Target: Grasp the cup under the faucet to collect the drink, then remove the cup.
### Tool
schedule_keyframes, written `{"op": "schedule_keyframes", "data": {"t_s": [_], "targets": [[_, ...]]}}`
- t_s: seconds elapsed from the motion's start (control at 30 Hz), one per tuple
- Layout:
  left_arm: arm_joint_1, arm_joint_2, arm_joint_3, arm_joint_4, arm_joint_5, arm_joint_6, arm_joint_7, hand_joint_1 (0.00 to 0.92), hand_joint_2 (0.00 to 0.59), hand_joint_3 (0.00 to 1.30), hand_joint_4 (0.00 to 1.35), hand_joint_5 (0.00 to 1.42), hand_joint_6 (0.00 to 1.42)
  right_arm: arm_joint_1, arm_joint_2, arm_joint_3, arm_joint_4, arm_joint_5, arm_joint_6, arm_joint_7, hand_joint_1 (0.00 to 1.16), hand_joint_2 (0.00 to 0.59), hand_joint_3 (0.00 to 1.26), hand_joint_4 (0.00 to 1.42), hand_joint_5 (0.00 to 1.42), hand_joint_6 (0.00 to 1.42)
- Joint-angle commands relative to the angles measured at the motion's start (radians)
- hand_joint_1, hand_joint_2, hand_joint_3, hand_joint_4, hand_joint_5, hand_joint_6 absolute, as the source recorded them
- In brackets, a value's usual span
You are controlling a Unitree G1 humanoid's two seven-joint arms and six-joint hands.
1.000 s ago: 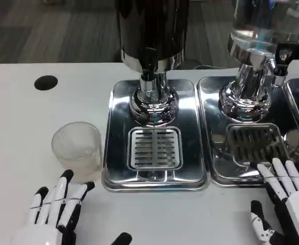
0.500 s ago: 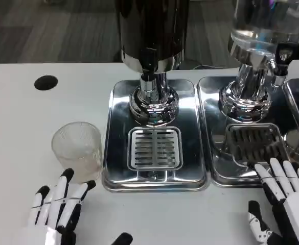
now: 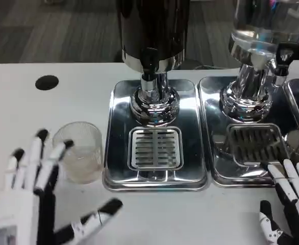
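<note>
Left hand (image 3: 34, 191) spread, holding nothing, fingertips just left of the clear cup (image 3: 79, 151), thumb stretched out below it. Cup stands upright on the white table (image 3: 31, 109), just left of the middle drip tray (image 3: 156, 144), not under the black faucet (image 3: 149, 60). Right hand (image 3: 291, 204) released, fingers apart, well right of that tray.

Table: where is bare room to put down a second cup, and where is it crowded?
Bare white table lies behind the cup, around the black hole left of the middle tray. A strip in front of the trays, between the robot hands, is free too. Crowded: beside the cup, where the left robot hand reaches.
</note>
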Motion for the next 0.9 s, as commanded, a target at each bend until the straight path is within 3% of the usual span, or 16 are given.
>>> {"op": "schedule_keyframes", "data": {"t_s": [0.03,0.4,0.9], "targets": [[-0.068,-0.015,0.063,-0.065,-0.036,0.091,-0.131,0.000,0.021,0.20,0.00,0.11,0.06,-0.009,0.004,0.005,0.010,0.001,-0.004,-0.014,0.37,0.540,0.14,0.01,0.00,0.01],[-0.242,0.003,0.117,-0.015,-0.057,0.257,-0.371,0.000,0.016,0.12,0.00,0.08,0.06,-0.021,0.009,0.002,0.007,0.018,-0.007,-0.004,0.38,0.540,0.15,0.01,0.00,0.00],[-0.433,0.015,0.069,0.216,-0.070,0.315,-0.457,0.000,0.017,0.12,0.00,0.14,0.13,-0.023,0.020,0.015,0.034,0.031,-0.012,-0.005,0.38,0.540,0.18,0.02,0.00,0.02]]}}
